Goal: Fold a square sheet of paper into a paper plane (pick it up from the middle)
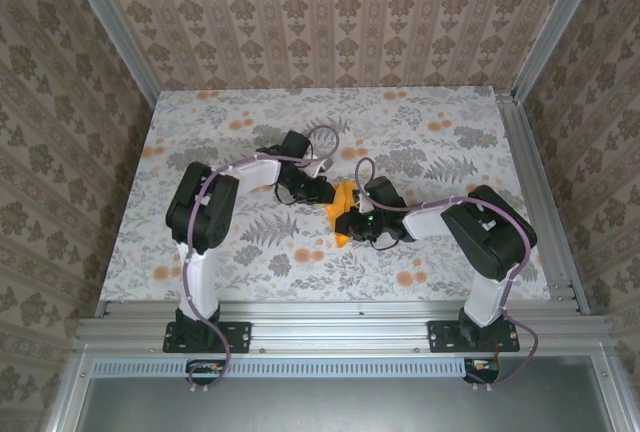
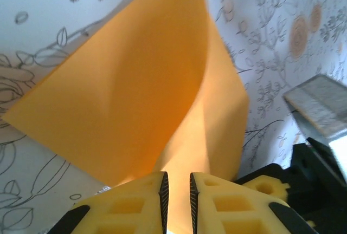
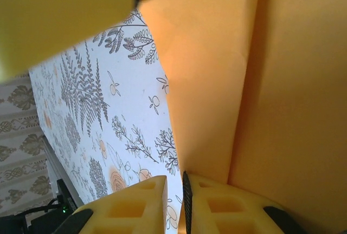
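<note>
Orange and curled, the square sheet of paper (image 1: 346, 195) rises off the middle of your floral-print table (image 1: 250, 112), which is boxed in by damask-papered walls (image 1: 330, 12). Your left gripper (image 2: 178, 177) has its fingers parted at the sheet's lower edge. Your right gripper (image 3: 175, 179) has its fingers nearly together against the sheet, but you cannot tell whether it grips.

The right end effector (image 3: 182, 193) has its fingers slightly apart against the creased orange paper (image 3: 260, 82) over the floral tabletop (image 3: 108, 109).
</note>
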You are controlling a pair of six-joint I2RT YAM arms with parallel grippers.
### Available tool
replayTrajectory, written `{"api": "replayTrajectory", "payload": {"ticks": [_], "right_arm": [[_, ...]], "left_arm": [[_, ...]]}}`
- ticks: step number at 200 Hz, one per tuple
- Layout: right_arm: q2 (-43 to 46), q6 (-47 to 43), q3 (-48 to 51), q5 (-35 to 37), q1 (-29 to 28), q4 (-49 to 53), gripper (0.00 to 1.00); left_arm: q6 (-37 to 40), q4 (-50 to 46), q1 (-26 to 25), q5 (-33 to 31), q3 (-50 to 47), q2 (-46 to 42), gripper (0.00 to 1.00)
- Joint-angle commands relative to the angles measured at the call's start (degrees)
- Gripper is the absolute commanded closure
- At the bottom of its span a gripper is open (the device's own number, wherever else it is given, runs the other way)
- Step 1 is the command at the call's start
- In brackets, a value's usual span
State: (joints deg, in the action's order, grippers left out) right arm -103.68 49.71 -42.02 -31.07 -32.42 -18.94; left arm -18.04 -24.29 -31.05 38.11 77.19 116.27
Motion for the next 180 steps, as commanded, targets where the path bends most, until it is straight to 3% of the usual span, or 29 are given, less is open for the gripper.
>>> {"api": "replayTrajectory", "payload": {"ticks": [1, 131, 180], "right_arm": [[-3.08, -1.82, 1.68, 4.27, -0.53, 5.85, 0.8], [-1.47, -2.53, 1.07, 4.26, -0.53, 6.37, 0.8], [-0.81, -2.31, 0.8, 3.9, -0.78, 5.62, 0.8]], "left_arm": [[-0.97, -2.2, -0.75, -0.84, 1.61, -3.93, 0.79], [-1.89, 0.04, -3.05, -0.4, -1.16, 2.7, 0.88], [0.09, -1.78, -3.04, -3.43, -1.16, 4.91, 0.89]]}}
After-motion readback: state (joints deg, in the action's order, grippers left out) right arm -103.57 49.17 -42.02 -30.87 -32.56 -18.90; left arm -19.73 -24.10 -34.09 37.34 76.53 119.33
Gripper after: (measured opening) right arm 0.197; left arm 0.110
